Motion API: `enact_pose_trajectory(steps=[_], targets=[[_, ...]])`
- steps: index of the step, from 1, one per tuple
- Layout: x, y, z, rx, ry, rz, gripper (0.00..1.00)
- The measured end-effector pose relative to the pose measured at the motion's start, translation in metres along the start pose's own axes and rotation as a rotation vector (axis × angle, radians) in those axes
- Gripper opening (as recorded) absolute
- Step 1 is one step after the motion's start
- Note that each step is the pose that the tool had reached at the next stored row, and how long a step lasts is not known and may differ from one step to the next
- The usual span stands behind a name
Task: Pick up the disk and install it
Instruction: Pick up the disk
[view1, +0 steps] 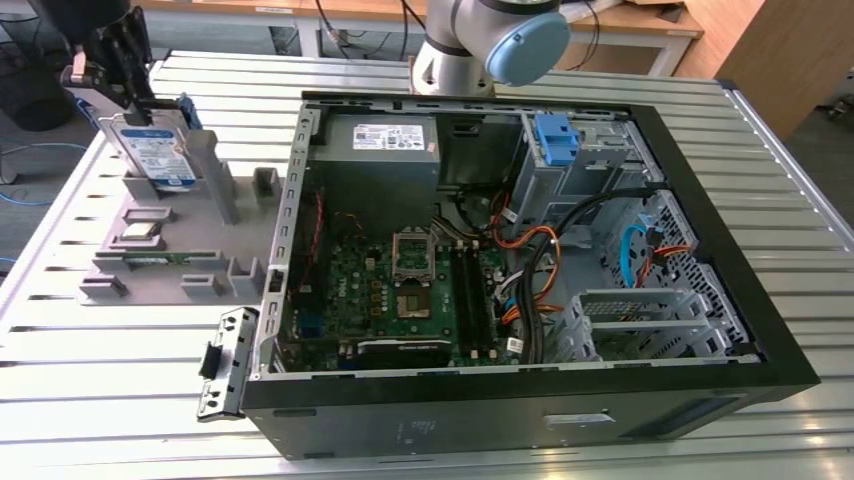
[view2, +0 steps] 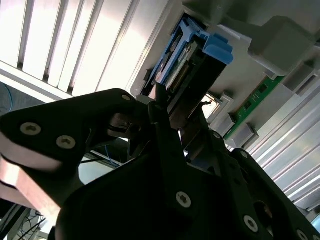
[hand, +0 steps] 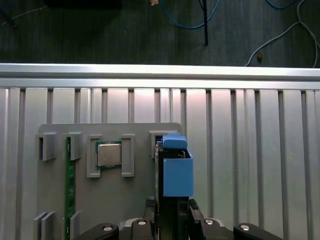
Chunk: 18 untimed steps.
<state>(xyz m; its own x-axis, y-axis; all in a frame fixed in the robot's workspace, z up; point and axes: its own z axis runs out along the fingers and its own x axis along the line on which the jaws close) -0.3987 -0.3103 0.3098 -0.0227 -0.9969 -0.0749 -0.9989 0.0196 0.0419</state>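
Observation:
The disk (view1: 154, 150) is a silver drive with a white-and-blue label and blue rails. It stands on edge, slightly tilted, at the back of the grey parts holder (view1: 174, 250) on the exterior view's left. My gripper (view1: 124, 85) is above it, shut on its upper end. In the first wrist view the disk (hand: 177, 172) shows edge-on with its blue rail, between the black fingers (hand: 192, 212). In the second wrist view its blue end (view2: 197, 55) sticks out past the gripper (view2: 165, 115). Its lower edge still rests in the holder's slot.
An open computer case (view1: 534, 400) fills the exterior view's right, with a blue bracket (view1: 554, 138) in its drive bay, a grey power supply (view1: 380, 150) and cables. The holder also carries a processor chip (hand: 108, 154) and a green memory stick (hand: 69, 185). The slatted metal table (view1: 107, 380) lies underneath.

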Motion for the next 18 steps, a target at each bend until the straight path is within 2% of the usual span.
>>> enact_pose_trajectory(steps=[2,4,5,12,15,18], targets=[[0.0,0.0003,0.0003,0.0002,0.0152,0.001,0.36],[0.0001,0.0003,0.0005,0.0007,0.036,0.002,0.36],[0.0001,0.0003,0.0007,0.001,0.0423,0.002,0.36],[0.0002,0.0003,0.0026,0.0007,0.045,0.002,0.36],[0.0005,0.0004,0.0066,0.0009,0.0449,0.002,0.36],[0.0006,0.0005,0.0074,0.001,0.0449,0.002,0.36]])
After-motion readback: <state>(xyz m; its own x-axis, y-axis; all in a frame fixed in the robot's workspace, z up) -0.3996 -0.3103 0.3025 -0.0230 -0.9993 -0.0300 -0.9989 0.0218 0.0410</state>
